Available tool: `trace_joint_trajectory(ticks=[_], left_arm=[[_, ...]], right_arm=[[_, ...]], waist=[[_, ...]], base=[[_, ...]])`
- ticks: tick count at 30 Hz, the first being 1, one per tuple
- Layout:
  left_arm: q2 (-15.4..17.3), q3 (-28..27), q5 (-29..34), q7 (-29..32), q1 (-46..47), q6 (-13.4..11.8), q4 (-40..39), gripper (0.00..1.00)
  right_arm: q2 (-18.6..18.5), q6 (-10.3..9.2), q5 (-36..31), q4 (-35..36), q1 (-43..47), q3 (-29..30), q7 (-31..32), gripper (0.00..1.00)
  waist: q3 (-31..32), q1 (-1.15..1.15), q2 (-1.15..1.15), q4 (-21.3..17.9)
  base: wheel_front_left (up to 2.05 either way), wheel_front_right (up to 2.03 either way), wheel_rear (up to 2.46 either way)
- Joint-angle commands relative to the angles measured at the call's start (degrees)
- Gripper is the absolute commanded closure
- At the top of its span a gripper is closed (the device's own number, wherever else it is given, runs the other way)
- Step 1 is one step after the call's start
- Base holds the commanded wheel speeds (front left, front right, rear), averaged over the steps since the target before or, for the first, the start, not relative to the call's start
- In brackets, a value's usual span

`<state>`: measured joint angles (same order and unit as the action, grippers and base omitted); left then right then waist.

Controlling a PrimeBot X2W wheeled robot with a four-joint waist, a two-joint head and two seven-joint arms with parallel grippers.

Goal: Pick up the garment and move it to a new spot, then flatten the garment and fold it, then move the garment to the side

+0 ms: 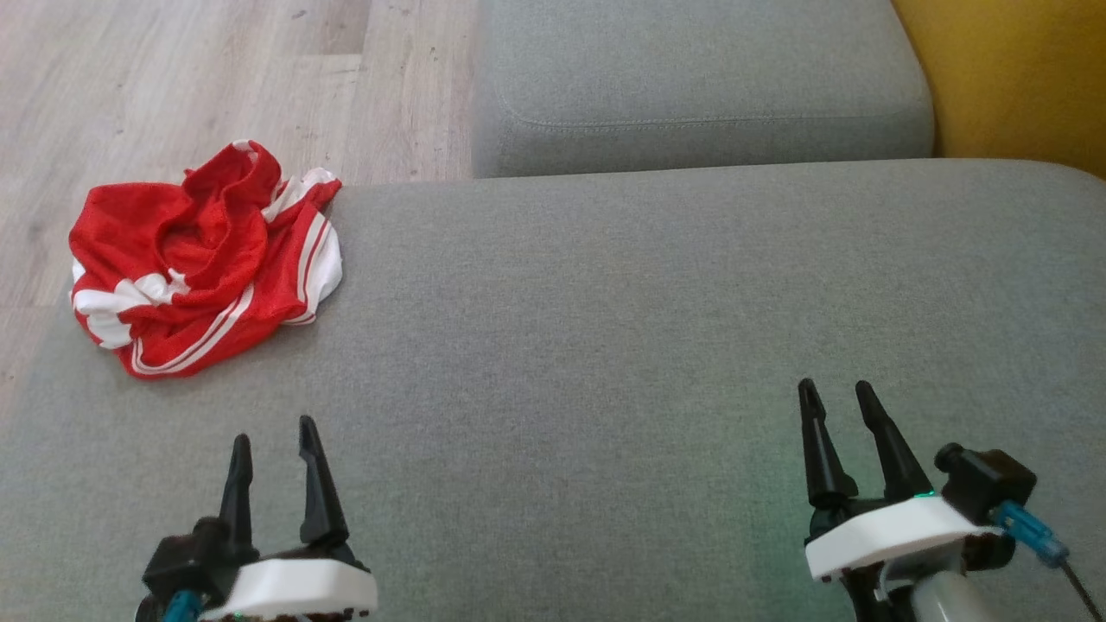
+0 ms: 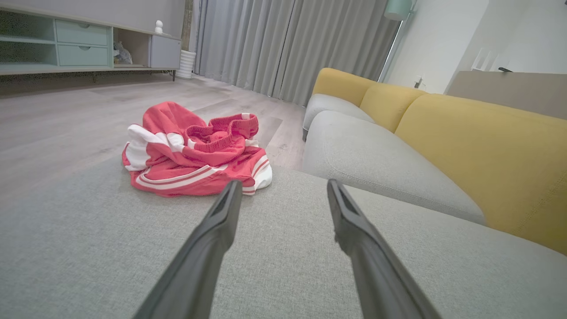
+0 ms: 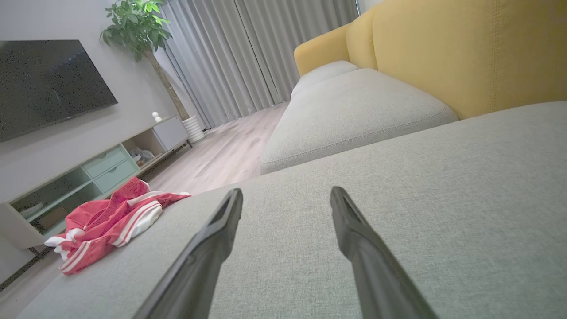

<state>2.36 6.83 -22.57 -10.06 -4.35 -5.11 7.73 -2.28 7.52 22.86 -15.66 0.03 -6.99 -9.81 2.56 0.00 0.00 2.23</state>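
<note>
Red-and-white garment (image 1: 203, 259) | crumpled heap, far-left corner of grey sofa cushion (image 1: 605, 345) | stripes run near-left to far-right, waistband far | left tool (image 1: 273, 432) apart, empty | right tool (image 1: 835, 385) apart, empty

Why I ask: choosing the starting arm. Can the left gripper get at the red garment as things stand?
Probably yes: the left gripper, open, points toward the garment, with only bare grey cushion between them.
</note>
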Motion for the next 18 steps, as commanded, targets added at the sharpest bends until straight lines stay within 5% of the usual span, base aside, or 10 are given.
trace_joint_trajectory(ticks=[1, 18], left_arm=[[0.44, -0.89, 2.42, -0.97, 1.57, -0.44, -2.50, 0.00], [0.50, 0.47, 14.63, -3.85, 0.48, -0.18, -1.54, 0.00]], right_arm=[[-0.51, -0.03, -2.47, 1.35, -1.77, -1.14, -1.24, 0.00], [-0.57, -0.03, -13.83, -4.69, -2.21, 0.44, -4.11, 0.00]], waist=[[0.18, 0.00, 0.00, 0.13], [0.54, 0.00, 0.00, 0.00]], base=[[0.00, 0.00, 0.00], [0.00, 0.00, 0.00]])
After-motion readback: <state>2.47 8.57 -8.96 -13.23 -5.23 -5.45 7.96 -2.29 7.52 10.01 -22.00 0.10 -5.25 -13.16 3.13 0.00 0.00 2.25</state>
